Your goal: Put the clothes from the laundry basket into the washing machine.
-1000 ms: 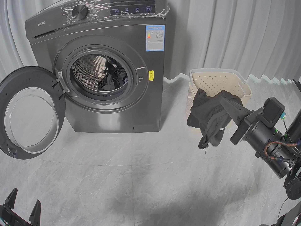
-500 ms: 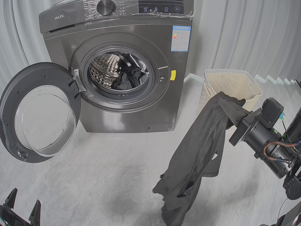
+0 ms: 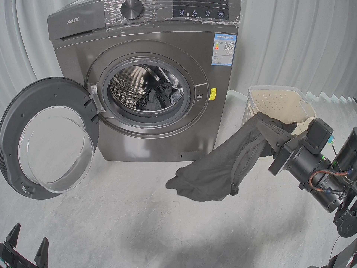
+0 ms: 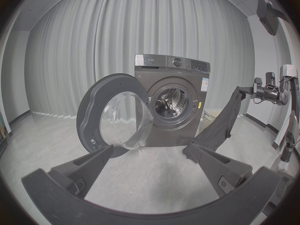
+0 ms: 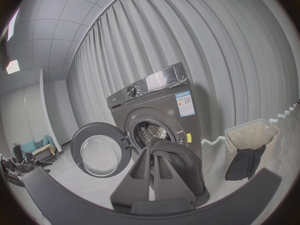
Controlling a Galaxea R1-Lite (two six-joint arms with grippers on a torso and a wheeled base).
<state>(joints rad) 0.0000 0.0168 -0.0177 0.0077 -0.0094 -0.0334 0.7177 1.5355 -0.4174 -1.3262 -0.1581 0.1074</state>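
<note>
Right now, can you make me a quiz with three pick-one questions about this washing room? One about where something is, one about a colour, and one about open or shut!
1. Where is the dark garment that the right gripper holds?
A) hanging out in front of the washing machine
B) on top of it
C) folded on a shelf

2. What colour is the laundry basket?
A) red
B) cream
C) blue

3. How is the washing machine's door?
A) shut
B) taken off
C) open

Answers:
1 A: it dangles from the gripper in front of the machine.
2 B: its holed walls are cream.
3 C: the door stands off to the side, and you can see into the drum.
</note>
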